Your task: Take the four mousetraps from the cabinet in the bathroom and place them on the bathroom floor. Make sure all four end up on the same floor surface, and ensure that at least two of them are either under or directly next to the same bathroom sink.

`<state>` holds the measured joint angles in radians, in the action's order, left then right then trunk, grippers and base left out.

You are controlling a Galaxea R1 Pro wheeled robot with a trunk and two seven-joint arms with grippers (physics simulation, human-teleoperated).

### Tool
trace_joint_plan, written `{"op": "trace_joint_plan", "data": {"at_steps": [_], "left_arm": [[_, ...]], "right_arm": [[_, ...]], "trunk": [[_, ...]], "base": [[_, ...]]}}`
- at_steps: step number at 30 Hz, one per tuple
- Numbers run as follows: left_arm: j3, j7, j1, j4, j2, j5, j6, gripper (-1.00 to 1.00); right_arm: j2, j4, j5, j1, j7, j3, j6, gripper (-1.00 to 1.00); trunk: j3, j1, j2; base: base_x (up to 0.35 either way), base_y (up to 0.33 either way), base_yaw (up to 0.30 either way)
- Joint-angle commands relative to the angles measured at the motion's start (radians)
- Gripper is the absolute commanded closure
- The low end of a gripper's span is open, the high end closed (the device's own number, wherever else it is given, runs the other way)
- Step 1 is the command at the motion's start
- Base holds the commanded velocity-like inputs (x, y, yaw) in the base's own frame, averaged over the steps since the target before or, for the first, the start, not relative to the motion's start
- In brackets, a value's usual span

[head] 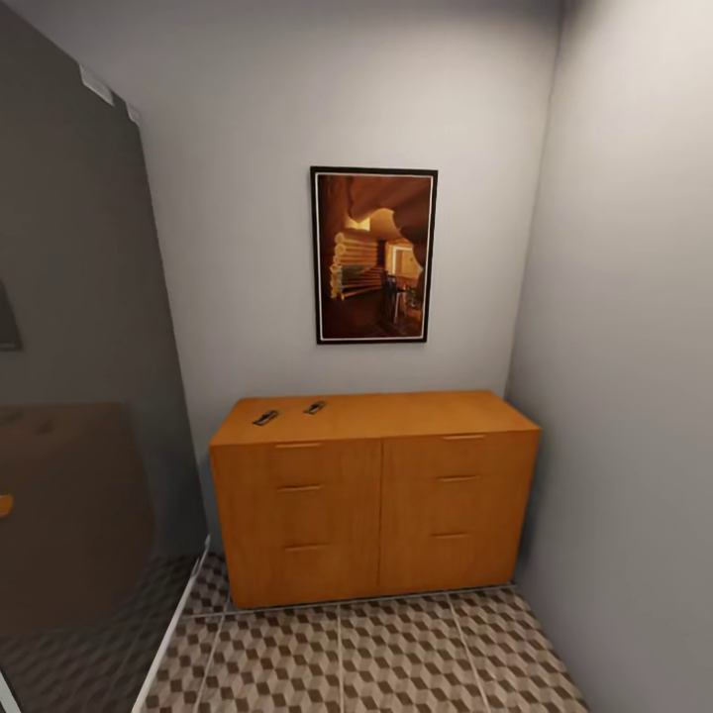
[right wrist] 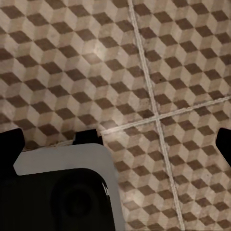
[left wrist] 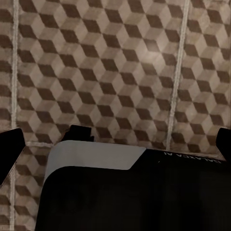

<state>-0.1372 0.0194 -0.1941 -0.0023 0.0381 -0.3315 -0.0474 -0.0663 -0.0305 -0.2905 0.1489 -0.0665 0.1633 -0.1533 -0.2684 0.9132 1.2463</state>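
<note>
The orange-brown cabinet [head: 376,495] stands against the far wall, all its drawers shut. Two small dark mousetraps lie on its top near the left end, one [head: 264,417] just left of the other [head: 315,407]. The other mousetraps and the bathroom sink are out of view. The cube-patterned bathroom floor [head: 396,654] stretches from the cabinet toward me. In the left wrist view, my left gripper [left wrist: 115,144] hangs open above the floor tiles [left wrist: 120,62], holding nothing. In the right wrist view, my right gripper [right wrist: 118,144] is also open and empty over the tiles [right wrist: 144,62].
A dark glass panel [head: 79,396] with a white bottom rail runs along the left. A grey wall [head: 634,396] closes the right side, right beside the cabinet. A framed picture [head: 374,255] hangs above the cabinet. My own black and grey base [left wrist: 125,192] shows beneath the grippers.
</note>
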Motion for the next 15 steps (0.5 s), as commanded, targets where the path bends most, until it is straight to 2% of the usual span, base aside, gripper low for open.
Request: {"op": "trace_joint_plan", "data": {"at_steps": [1, 15], "left_arm": [[-0.009, 0.002, -0.001, 0.001, 0.000, -0.008, -0.003, -1.00], [-0.009, 0.002, -0.001, 0.001, 0.000, -0.009, -0.003, -1.00]], "right_arm": [[0.000, -0.003, -0.009, 0.001, 0.000, 0.008, -0.006, -1.00], [0.000, -0.003, -0.009, 0.001, 0.000, 0.009, -0.005, -1.00]], "trunk": [[-0.001, 0.001, 0.001], [-0.001, 0.001, 0.001]], "base": [[0.328, 0.089, 0.000], [0.328, 0.097, 0.000]]}}
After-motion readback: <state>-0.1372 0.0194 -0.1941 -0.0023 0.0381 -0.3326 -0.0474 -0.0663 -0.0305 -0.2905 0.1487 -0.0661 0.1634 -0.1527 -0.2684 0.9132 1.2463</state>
